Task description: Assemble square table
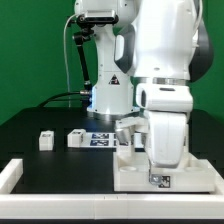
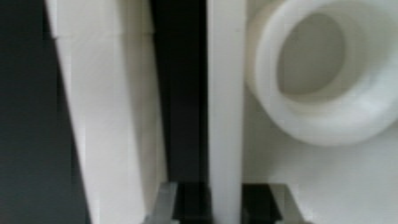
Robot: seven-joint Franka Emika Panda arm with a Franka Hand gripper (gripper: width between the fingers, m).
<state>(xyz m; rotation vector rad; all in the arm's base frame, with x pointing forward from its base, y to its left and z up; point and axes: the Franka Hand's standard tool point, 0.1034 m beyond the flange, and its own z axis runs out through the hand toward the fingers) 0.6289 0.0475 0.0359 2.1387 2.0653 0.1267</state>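
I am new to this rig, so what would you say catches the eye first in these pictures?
The big white arm fills the exterior view's right, reaching down to the white square panel at the front. Two short white legs sit loose on the black table toward that view's left, next to the marker board. The wrist view shows a white round ring close up.

Env: robotics lab — bench test cell. Indicators: Franka arm (image 1: 165, 50) on black tabletop (image 1: 70, 170), green backdrop (image 1: 30, 50), marker board (image 1: 102, 139) w/ tags, white border wall (image 1: 12, 172).
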